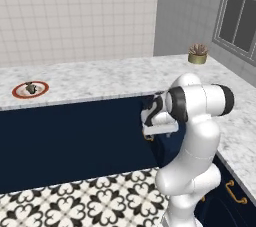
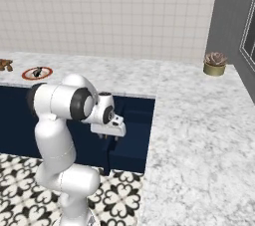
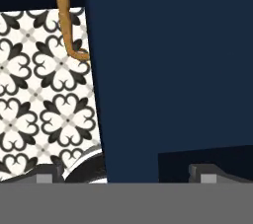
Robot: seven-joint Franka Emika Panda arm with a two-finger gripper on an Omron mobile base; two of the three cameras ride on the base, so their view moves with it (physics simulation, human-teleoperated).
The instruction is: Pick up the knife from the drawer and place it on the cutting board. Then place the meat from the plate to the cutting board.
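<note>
Gripper (image 1: 151,136) of mine hangs low in front of the navy cabinets, just under the bench (image 1: 100,78) edge, pointing down at the drawer (image 3: 168,70). In the hand view my two fingertips (image 3: 49,172) stand wide apart with nothing between them, so I judge the jaws wide and empty. The drawer's navy surface lies straight below me, and its curved brass pull handle (image 3: 66,20) hangs over the patterned floor (image 3: 44,99) at the upper left of that view.

I cannot make out the knife from here; the navy surface under me shows no green handle, so I cannot say where inside the drawer it lies.

The meat (image 1: 31,88) sits as a small dark lump on the plate (image 1: 17,92), far along the bench to my left and well apart from me.

My judgement on handling: a small knife should be light and stiff, with a smooth, thin blade that would slip and sit too low to pinch. The handle is the thicker part, so I would close across its middle, jaws square to its length. The meat looks irregular and perhaps soft, so I would take it across its bulk with a gentle squeeze.
</note>
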